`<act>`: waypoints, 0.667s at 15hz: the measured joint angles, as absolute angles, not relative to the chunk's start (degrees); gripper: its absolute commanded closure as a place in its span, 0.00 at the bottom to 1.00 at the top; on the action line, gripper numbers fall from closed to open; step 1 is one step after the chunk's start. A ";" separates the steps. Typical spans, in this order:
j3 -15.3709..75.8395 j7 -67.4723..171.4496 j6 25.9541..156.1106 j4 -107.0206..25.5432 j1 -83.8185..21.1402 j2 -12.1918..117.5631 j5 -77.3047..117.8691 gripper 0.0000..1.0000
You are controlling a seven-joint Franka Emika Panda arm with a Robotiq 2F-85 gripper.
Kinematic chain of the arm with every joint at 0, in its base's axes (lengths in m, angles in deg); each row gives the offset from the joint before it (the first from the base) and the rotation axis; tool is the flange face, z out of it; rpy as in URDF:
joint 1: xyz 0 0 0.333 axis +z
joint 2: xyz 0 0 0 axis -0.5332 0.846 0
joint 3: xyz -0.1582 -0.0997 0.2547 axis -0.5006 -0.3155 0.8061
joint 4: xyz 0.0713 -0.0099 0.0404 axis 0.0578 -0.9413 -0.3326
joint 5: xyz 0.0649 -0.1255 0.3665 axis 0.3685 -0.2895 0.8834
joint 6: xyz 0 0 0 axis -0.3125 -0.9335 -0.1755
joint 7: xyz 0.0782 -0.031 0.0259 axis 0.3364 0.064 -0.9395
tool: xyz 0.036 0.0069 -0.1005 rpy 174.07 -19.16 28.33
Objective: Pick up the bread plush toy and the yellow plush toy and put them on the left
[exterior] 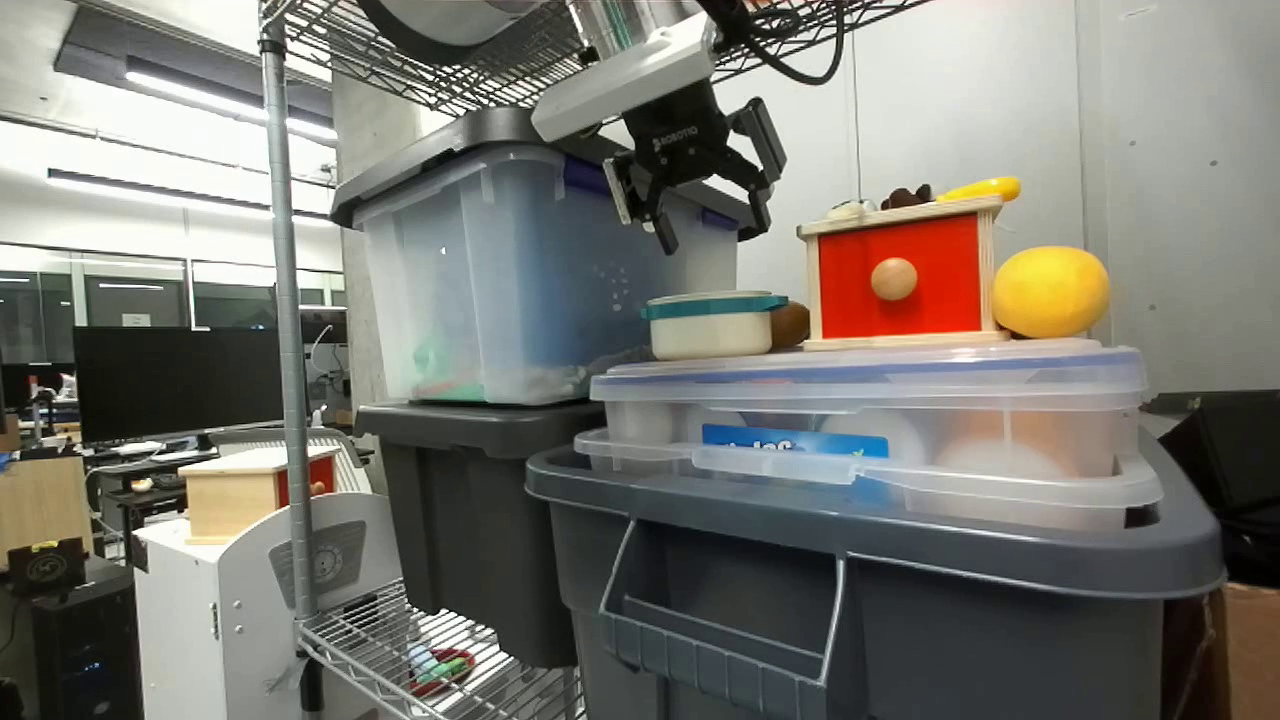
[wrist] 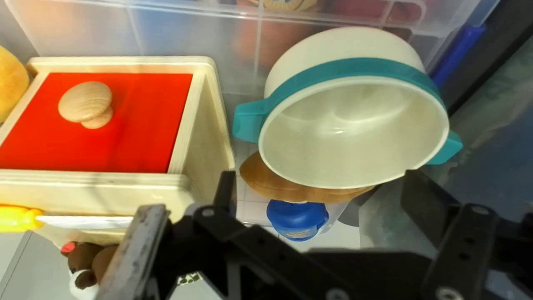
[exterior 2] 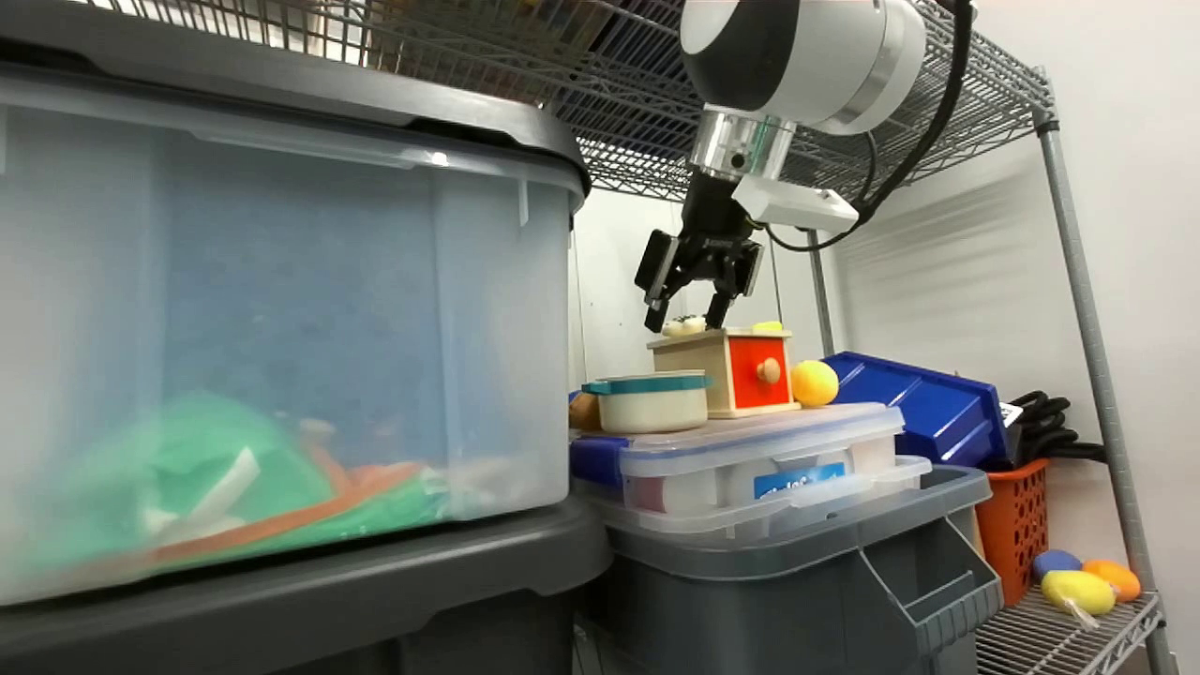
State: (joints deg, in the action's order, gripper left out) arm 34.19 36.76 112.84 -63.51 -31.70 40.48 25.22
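The bread plush toy lies on the far side of the cream pot, partly hidden by it, to the left of the red-fronted wooden box. It is lower than the gripper, whose fingers stand spread; in the wrist view it shows in the gap between them. The yellow plush toy, also lower, sits just right of the box. Toys, pot and box rest on a clear lidded bin.

Bread plush toy partly hidden by pot; yellow plush toy cut off by wrist view's left edge.
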 measured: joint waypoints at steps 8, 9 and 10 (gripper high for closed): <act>32.95 36.60 107.07 -65.49 -33.91 34.82 27.83 0.00; 32.45 36.61 106.02 -66.00 -34.28 33.68 27.84 0.00; 31.95 36.61 105.31 -66.49 -34.66 32.65 27.84 0.00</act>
